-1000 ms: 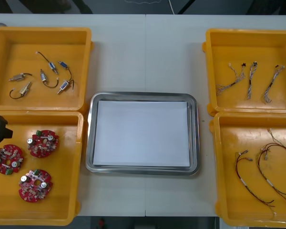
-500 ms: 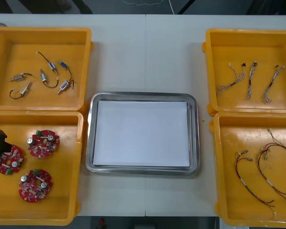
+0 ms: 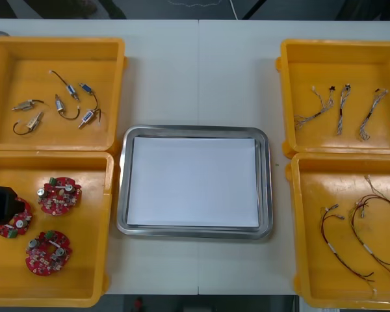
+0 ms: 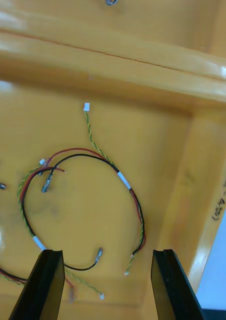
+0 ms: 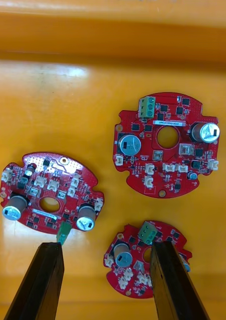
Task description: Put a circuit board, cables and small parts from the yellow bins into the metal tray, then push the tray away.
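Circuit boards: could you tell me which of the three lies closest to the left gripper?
The leftmost circuit board, partly hidden beneath the left gripper; the far board and near board lie uncovered.

Counts: four yellow bins, one metal tray.
Three round red circuit boards, six small metal parts, three twisted blue and white cables; black and red cables tangled, count unclear.

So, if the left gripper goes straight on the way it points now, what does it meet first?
Most likely the round red circuit board that lies between the open fingers of the left gripper, partly behind one of them. Depth is unclear, so that finger may land on the board rather than beside it.
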Robot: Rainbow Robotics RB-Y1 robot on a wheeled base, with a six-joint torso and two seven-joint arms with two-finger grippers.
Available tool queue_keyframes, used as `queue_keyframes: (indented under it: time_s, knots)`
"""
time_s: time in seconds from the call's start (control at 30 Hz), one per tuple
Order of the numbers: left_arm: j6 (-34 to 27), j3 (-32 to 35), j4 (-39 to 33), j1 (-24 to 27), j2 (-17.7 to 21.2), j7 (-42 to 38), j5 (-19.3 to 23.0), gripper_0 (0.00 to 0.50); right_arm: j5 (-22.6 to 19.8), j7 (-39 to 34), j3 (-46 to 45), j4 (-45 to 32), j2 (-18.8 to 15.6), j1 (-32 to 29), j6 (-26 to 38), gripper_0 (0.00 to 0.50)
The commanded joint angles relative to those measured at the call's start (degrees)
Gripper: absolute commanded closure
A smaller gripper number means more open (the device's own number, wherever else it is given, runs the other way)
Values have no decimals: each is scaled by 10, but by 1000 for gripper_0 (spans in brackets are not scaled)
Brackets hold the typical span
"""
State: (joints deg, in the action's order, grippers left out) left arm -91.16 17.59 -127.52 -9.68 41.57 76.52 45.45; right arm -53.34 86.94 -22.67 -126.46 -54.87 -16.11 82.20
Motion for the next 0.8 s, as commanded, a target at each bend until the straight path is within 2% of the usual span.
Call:
queue_keyframes:
  time_s: [0.03, 0.2, 0.4, 0.63, 0.8]
  knots:
    - [44, -29, 18, -29, 31, 58, -12, 0, -11, 68, 33, 48, -28, -2, -37, 0]
    - [71, -48, 46, -30, 31, 66, -15, 0, -11, 131, 65, 89, -32, 17, -61, 0]
    - [94, -64, 58, -38, 31, 69, -24, 0, -13, 173, 102, 129, -35, 46, -78, 0]
    - [107, -77, 75, -39, 32, 76, -29, 0, 1, 183, 141, 162, -35, 78, -90, 0]
    - [124, -81, 79, -47, 32, 78, -31, 0, 14, 186, 178, 195, -35, 96, -127, 0]
